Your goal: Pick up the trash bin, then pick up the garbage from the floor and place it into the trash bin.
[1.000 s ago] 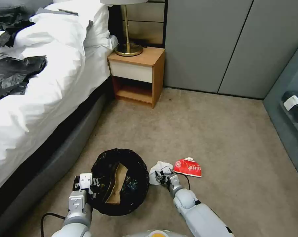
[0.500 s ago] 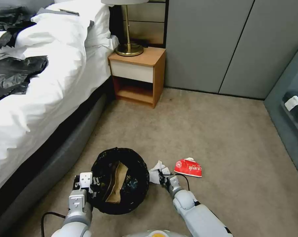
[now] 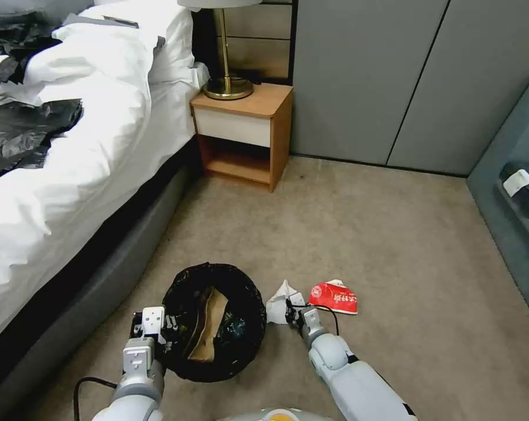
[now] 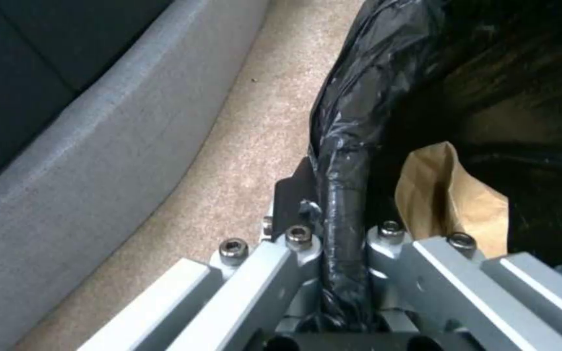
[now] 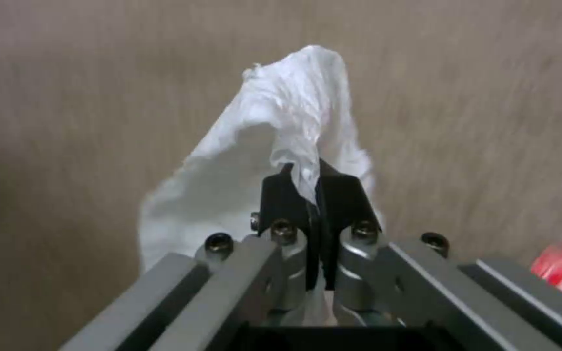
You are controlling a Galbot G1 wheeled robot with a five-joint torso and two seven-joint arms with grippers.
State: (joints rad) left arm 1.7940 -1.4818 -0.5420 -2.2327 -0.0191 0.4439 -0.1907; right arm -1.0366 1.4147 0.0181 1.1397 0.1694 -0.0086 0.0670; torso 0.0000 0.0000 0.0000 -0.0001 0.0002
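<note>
white crumpled tissue pinched in the right hand.

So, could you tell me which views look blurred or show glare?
Right wrist view: carpet streaked with motion blur, white tissue and right end effector fairly sharp. Left wrist view: soft, glare on the trash bin liner. Head view: evenly lit, sharp.

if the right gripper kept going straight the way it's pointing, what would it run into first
Probably bare carpet. The right gripper, shut on the white tissue, points ahead and down; the trash bin and red packet lie to either side, though depth is unclear.
</note>
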